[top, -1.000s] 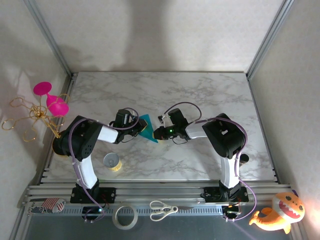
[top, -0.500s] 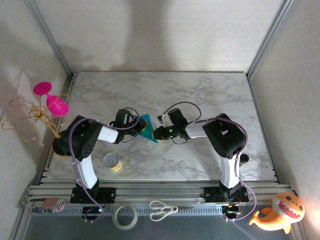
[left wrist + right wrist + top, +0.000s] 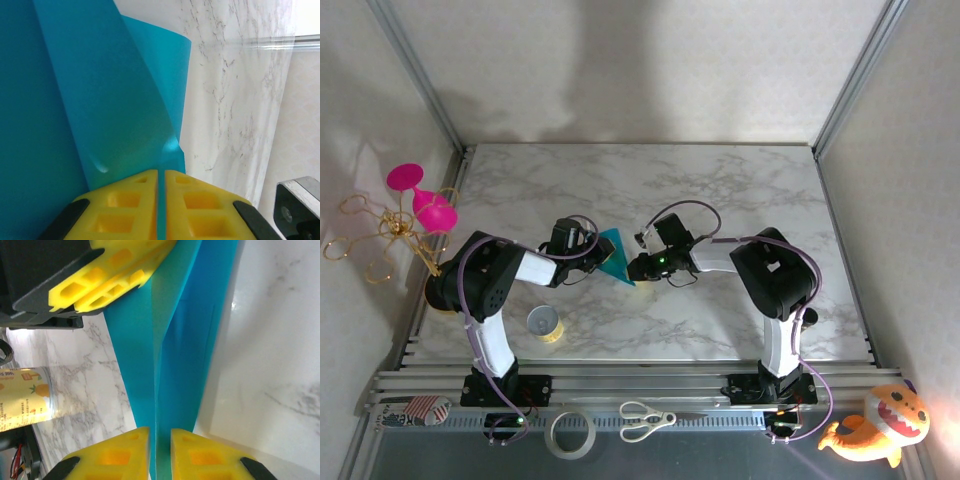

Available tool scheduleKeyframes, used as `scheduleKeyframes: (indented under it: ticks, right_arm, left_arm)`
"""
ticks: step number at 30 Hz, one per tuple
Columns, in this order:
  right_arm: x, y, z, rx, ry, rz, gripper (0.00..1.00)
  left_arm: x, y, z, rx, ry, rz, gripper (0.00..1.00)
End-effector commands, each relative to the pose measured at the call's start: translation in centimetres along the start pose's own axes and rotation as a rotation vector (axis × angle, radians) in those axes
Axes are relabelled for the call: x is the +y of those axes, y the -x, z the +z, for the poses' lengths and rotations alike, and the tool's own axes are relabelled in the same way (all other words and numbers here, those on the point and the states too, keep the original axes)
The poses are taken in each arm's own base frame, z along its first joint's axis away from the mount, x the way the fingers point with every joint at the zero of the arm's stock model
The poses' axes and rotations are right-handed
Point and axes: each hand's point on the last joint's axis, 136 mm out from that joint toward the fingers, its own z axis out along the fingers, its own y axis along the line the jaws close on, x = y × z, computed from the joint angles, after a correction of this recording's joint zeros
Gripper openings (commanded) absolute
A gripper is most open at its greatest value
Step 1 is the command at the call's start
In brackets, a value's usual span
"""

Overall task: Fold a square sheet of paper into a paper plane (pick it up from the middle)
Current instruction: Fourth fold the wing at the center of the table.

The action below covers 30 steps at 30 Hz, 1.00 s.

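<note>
1. Between the two arms, near the middle of the marble table (image 3: 740,190), the folded teal paper (image 3: 616,252) was held by the left gripper only.
2. The left gripper (image 3: 161,176) was pinching one edge tight, likely so the paper could not slide.
3. The right gripper (image 3: 160,437) had opened slightly around the narrow end on the long crease, maybe after pressing that fold flat.

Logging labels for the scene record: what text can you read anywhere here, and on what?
Yellow can: lines of small print beside a fruit picture, too blurred to read.
Teal paper: plain, no text.
Nothing else carries legible writing.
</note>
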Motion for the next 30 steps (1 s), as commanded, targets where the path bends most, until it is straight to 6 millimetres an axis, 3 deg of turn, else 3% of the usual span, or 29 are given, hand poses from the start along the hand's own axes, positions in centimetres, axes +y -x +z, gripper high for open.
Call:
scheduleKeyframes:
  ticks: [1,5,17,20,27,30]
  right_arm:
    - [1.4,0.5,-1.2,0.002,0.009,-0.016,0.20]
    - [1.3,0.4,-1.0,0.011,0.010,-0.011,0.19]
    - [-1.6,-1.6,0.6,0.072,-0.053,0.048,0.14]
    - [-1.1,-0.7,0.0,0.043,-0.067,0.035,0.16]
    - [-0.4,2.9,-4.1,-0.150,-0.192,-0.012,0.29]
    - [1.1,3.4,-4.1,-0.146,-0.127,-0.039,0.27]
  left_arm:
    - [3.6,-0.3,0.0,0.001,0.119,-0.020,0.12]
    - [3.7,-0.3,0.0,0.001,0.118,-0.018,0.12]
    - [3.8,-0.5,0.0,0.006,0.119,-0.024,0.13]
    - [3.8,-0.5,0.0,0.007,0.119,-0.027,0.13]
    - [3.7,-0.5,0.0,0.010,0.117,-0.025,0.12]
    - [3.7,-0.6,0.0,0.012,0.116,-0.024,0.13]
